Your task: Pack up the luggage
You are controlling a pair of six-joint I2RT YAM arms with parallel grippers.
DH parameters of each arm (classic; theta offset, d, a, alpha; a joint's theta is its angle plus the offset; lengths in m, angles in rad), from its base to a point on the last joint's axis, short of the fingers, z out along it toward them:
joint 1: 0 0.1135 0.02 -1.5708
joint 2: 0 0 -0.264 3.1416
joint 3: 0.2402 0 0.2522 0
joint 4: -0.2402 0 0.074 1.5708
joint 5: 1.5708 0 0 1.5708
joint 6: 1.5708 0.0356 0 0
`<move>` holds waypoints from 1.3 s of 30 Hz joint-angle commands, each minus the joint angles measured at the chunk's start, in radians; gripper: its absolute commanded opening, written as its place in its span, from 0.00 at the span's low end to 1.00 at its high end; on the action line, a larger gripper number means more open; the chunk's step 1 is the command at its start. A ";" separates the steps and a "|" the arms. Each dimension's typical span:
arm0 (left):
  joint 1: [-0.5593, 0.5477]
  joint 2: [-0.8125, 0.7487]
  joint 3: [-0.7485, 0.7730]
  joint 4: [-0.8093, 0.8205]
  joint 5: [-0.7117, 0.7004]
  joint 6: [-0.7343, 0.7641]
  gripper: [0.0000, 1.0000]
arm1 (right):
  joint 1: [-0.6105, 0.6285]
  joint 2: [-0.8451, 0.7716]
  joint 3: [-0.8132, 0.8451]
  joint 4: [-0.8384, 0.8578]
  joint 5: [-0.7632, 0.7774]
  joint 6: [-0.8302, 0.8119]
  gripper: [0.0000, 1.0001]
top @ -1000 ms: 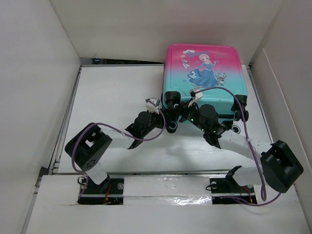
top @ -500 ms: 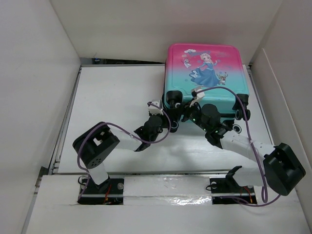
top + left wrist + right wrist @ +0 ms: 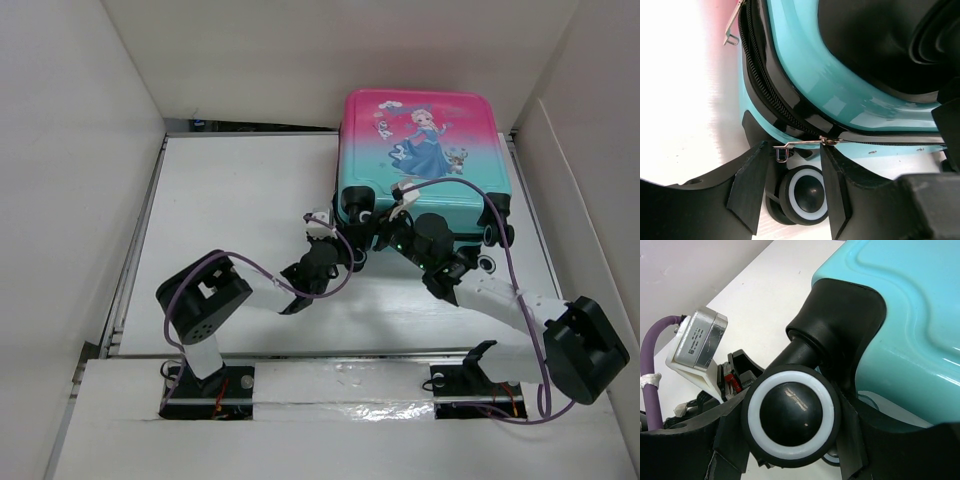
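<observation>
Right jaws clamp a wheel [image 3: 788, 415] to steady the luggage [image 3: 420, 150]; left jaws, parted astride the zipper pull [image 3: 797, 145], should pinch it squarely before drawing.

1. White table [image 3: 230, 190]: lies under the left gripper [image 3: 347, 253] and the right gripper [image 3: 385, 236], and spreads wide to the left of the left one. It has a matte surface.
2. Back wall [image 3: 330, 50]: white, rises well beyond both grippers, past the table's far edge.
3. Dark gap [image 3: 250, 127]: a thin strip between table and back wall, far ahead and left of the left gripper.
4. Left wall [image 3: 70, 150]: white, slants away well to the left of the left gripper.
5. Right panel [image 3: 590, 180]: white, stands well to the right of the right gripper.
6. Metal rail [image 3: 330, 357]: runs crosswise behind both grippers, at the table's near edge.
7. White board [image 3: 330, 395]: just behind that rail, its nearest strip glossy.
</observation>
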 commanded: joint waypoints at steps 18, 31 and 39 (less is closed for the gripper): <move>-0.083 -0.032 0.053 0.089 0.468 0.334 0.34 | 0.039 -0.040 0.040 0.139 -0.076 0.061 0.00; -0.094 -0.173 -0.020 -0.011 0.522 0.401 0.32 | 0.011 -0.048 0.047 0.131 -0.102 0.064 0.00; -0.103 -0.220 -0.027 -0.086 0.616 0.420 0.64 | 0.002 -0.048 0.058 0.117 -0.102 0.061 0.00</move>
